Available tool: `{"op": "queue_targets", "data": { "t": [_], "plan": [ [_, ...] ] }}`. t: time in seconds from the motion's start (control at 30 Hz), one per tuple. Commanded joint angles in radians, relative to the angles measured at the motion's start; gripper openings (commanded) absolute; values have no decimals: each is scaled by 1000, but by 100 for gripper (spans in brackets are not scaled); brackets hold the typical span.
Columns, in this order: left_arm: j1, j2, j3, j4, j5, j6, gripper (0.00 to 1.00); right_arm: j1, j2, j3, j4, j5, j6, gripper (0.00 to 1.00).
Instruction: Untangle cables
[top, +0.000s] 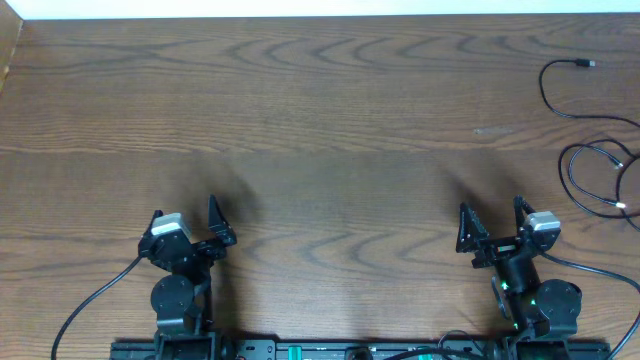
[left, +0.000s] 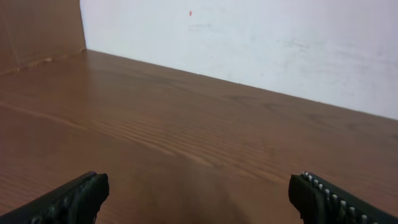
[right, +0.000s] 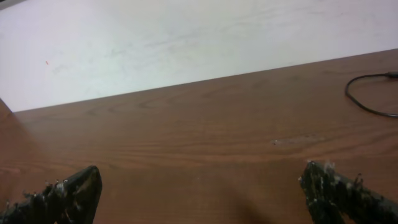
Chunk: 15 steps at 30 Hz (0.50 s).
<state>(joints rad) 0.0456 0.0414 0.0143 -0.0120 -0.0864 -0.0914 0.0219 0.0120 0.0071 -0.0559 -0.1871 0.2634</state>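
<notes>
- The thin black cables (top: 566, 168) are lying in loose loops at the right edge of the table, with small plug ends showing.
- The left fingers (left: 74, 200) are standing wide apart, holding nothing, well apart from the cables.
- The right fingers (right: 68, 194) are also standing wide apart and empty, nearer the cables but not touching them.
- The brown wood-grain table (top: 320, 100) is meeting a plain white wall (left: 261, 43).

You are looking at a brown table (top: 320, 120) with darker wavy wood grain running across it. The thin cables (top: 544, 88) are black, pale at some plug ends. The wall (left: 249, 43) is white with faint grey smudges. The 2 grippers, left gripper (top: 185, 208) and right gripper (top: 490, 205), are black, each carrying a silver-grey block.
</notes>
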Motion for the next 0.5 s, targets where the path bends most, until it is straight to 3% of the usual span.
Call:
{"op": "queue_targets", "data": {
  "t": [0.0,0.47],
  "plan": [
    [11,-14,-10,-54,-11,78,98,10,-6,-2,-4,-3,13,99],
    [10,-10,-10,-54,-3,84,98,10,-6,-2,-4,-3,13,99]
  ]
}}
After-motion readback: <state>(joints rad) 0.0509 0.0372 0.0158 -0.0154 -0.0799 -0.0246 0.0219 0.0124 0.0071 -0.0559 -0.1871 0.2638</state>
